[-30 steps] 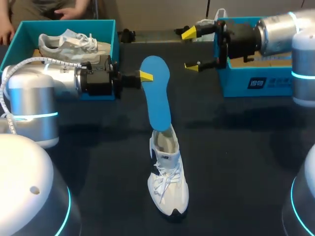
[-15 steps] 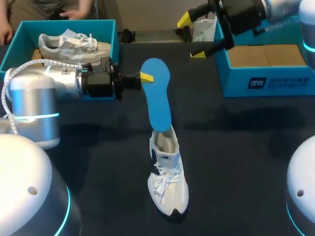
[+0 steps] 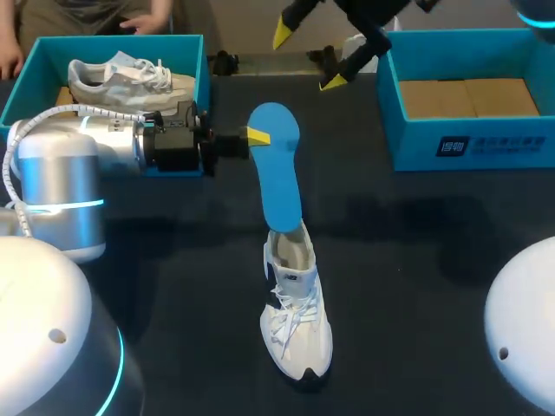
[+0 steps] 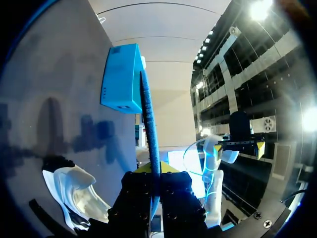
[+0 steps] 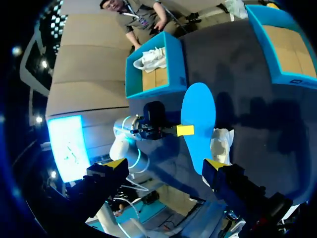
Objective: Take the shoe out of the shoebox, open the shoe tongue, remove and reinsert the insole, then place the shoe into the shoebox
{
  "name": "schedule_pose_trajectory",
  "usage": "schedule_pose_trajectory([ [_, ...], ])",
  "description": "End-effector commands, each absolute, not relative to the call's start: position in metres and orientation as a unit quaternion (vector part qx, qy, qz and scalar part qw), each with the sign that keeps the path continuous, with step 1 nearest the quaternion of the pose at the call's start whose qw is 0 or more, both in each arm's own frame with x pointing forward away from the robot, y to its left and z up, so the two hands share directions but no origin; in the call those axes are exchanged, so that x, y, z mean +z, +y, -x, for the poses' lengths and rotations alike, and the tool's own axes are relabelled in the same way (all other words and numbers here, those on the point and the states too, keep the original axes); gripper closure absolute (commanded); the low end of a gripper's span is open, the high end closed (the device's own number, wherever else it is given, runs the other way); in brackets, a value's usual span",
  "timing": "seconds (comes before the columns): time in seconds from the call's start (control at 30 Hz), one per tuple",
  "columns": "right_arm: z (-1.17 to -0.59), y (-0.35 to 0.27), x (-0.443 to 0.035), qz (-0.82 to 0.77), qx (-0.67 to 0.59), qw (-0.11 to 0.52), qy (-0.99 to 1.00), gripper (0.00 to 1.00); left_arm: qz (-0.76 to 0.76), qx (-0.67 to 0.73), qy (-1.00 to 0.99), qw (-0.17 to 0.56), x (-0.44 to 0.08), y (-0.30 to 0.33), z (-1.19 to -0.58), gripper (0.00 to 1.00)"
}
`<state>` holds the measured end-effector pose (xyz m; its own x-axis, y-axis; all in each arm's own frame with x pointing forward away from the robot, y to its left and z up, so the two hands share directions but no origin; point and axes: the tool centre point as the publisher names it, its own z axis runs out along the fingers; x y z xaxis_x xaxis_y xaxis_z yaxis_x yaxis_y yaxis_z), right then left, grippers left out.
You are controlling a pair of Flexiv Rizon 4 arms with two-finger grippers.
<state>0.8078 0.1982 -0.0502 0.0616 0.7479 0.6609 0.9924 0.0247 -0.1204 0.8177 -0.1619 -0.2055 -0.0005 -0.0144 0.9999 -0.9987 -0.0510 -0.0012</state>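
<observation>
Rising farther back, the right claw [image 3: 308,59] stays spread; the left claw [image 3: 255,136] keeps pinching the insole [image 3: 279,182]

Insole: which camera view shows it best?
Head view: the blue insole shows whole and flat-on, lower end in the air above the white shoe, left gripper shut on its upper edge. The left wrist view shows it only edge-on in that gripper; the right wrist view shows its face from farther off.
</observation>
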Motion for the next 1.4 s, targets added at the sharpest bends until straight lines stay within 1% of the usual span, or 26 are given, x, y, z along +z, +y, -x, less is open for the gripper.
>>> schedule_pose_trajectory([
  [0.03,-0.807,0.207,-0.05,0.687,-0.129,0.21,-0.684,0.0,-0.516,0.509,-0.491,0.483,-0.206,-0.162,-0.817,1.0],
  [0.5,-0.799,0.249,-0.069,0.689,-0.113,0.169,-0.696,0.0,-0.516,0.509,-0.491,0.483,-0.206,-0.162,-0.817,1.0],
  [0.7,-0.798,0.264,-0.076,0.697,-0.081,0.173,-0.691,0.0,-0.516,0.509,-0.491,0.483,-0.206,-0.162,-0.817,1.0],
  [1.0,-0.79,0.27,-0.08,0.702,-0.059,0.155,-0.692,0.0,-0.516,0.509,-0.491,0.483,-0.206,-0.162,-0.817,1.0],
  [1.17,-0.787,0.269,-0.082,0.691,-0.077,0.132,-0.707,0.0,-0.516,0.509,-0.491,0.483,-0.206,-0.162,-0.817,1.0],
  [1.27,-0.785,0.27,-0.084,0.652,-0.105,0.145,-0.737,0.0,-0.516,0.509,-0.491,0.483,-0.206,-0.162,-0.817,1.0],
  [1.4,-0.788,0.255,-0.078,0.642,-0.185,0.189,-0.719,0.0,-0.516,0.509,-0.491,0.483,-0.206,-0.162,-0.817,1.0],
])
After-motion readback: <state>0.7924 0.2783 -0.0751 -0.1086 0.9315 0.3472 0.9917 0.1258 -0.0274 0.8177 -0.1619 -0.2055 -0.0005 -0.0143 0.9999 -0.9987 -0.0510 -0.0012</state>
